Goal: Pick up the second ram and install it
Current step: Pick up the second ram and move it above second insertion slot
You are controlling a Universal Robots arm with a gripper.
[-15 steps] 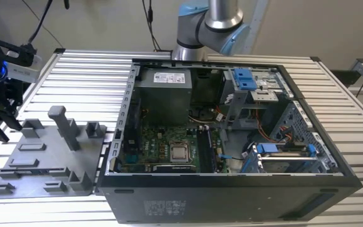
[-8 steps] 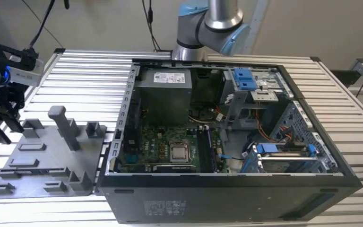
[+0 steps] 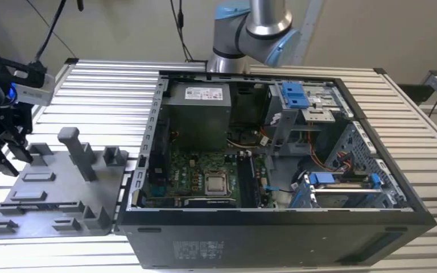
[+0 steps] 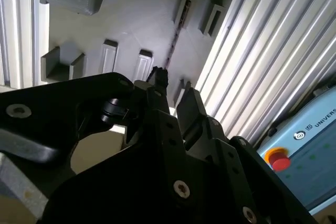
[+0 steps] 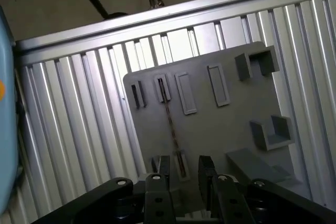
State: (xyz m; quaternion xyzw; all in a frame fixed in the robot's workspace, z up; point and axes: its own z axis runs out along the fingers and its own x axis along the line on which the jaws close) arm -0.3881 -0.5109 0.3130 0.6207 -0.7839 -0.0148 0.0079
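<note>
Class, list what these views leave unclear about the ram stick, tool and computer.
Ram stick: edge-on in both wrist views; chips hidden.
Tool: in the first wrist view its body covers the stick's near end.
Motherboard memory slots: exterior view, too small to tell if filled.

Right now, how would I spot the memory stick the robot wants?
Find the grey tray on the ribbed metal table beside the open computer case. On it, a memory stick stands on edge between two slotted holders, near the tool. Everything around is chunky and grey; it is thin and dark.
</note>
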